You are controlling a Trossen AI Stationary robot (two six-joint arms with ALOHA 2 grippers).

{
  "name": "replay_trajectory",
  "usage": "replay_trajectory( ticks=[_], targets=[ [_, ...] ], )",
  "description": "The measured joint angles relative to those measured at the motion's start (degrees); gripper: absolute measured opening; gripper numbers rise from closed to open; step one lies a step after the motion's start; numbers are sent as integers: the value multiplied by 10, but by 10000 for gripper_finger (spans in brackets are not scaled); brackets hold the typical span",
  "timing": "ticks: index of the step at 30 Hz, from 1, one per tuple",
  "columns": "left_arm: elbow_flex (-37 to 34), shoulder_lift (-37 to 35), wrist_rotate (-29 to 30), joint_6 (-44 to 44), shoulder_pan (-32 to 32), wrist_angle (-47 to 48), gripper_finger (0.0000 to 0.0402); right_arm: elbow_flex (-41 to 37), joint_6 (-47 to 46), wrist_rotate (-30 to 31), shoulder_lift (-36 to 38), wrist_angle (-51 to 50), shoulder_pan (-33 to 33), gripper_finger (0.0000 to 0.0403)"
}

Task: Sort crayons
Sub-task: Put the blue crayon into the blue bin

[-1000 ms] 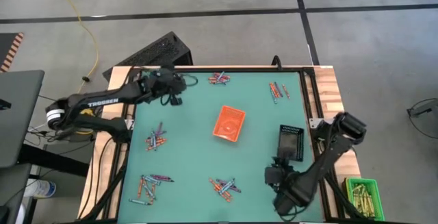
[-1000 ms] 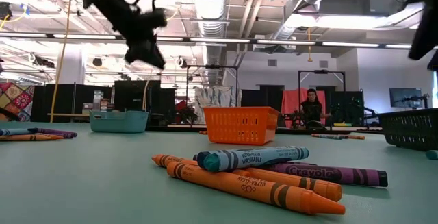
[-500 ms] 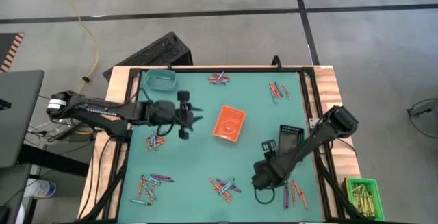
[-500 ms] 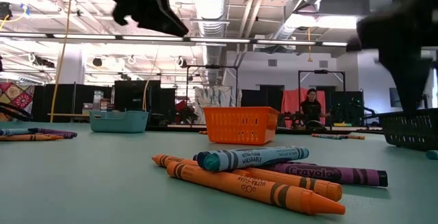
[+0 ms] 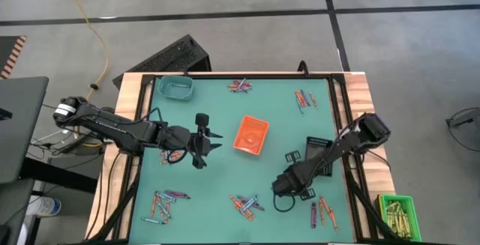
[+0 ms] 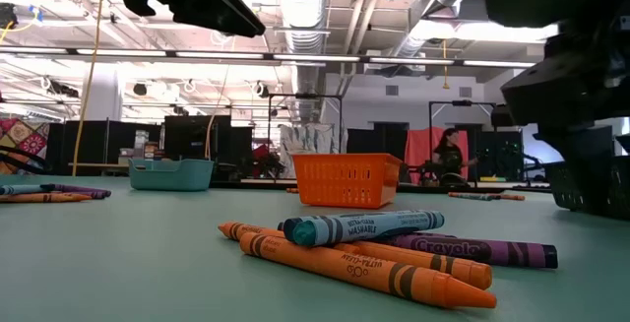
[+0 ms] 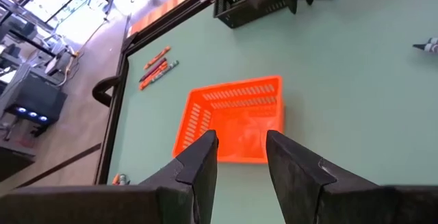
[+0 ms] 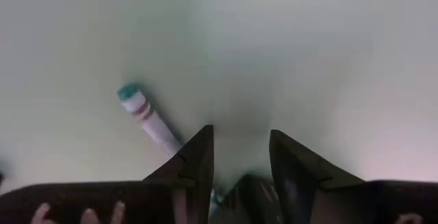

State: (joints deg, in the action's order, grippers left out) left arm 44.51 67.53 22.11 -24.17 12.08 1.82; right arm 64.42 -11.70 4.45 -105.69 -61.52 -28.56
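Both arms have swung inward over the last second: the left arm, which was reaching toward the far left corner, now stretches across the left half of the green table, and the right arm, earlier folded at the near right edge, now reaches toward the near middle. Seen from above, the left gripper hangs just left of the orange basket at the table's centre; in its wrist view its two dark fingers stand apart with nothing between them, the basket showing in the gap. The right gripper is low near the tabletop, between the basket and the near edge; its fingers are likewise apart and empty, with a teal-tipped crayon lying on the table just beside one finger. A black basket sits near the right edge and a teal basket in the far left corner. The crayons lie in loose clusters around the table: one at the far edge, one at far right, one near the left gripper, one near left, one near centre and one near right.
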Motion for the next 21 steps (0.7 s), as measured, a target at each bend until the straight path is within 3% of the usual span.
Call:
replay_trajectory(
  ticks=[10,21],
  targets=[
    [0,0,-3,15,4,0,116,39,3,-4,0,-36,-14,105],
    [0,0,-9,30,8,0,116,28,-1,-18,0,-5,-68,103]
  ],
)
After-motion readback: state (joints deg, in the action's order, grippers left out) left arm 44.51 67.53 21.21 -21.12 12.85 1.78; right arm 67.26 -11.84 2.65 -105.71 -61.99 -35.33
